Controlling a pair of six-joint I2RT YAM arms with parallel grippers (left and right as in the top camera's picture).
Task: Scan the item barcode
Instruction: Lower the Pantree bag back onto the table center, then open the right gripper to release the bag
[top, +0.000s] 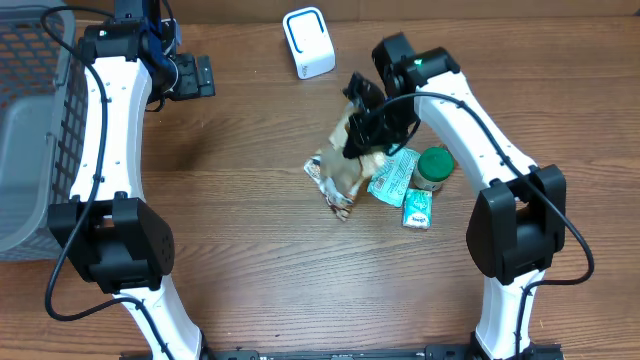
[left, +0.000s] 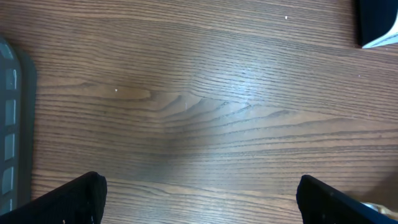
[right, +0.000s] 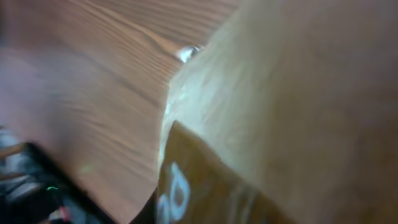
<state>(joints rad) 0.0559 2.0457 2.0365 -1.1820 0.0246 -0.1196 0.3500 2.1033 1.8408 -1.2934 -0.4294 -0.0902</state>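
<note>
On the worktop (top: 250, 260), beside green pouches (top: 395, 178), snack bag (top: 340, 170) under right fingers (top: 362, 130); cannot tell whether gripped or let go. Farther back, left fingers (top: 205, 76) spread wide, empty. Farthest, white scanner (top: 308, 42), apart from bag: barcode seemingly not yet presented.

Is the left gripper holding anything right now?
No, the left gripper stands open over the wooden table, with nothing between its jaws.

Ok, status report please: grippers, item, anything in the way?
Left gripper open, idle. Right gripper on brown bag, grip unclear. Nothing between bag and scanner.
</note>
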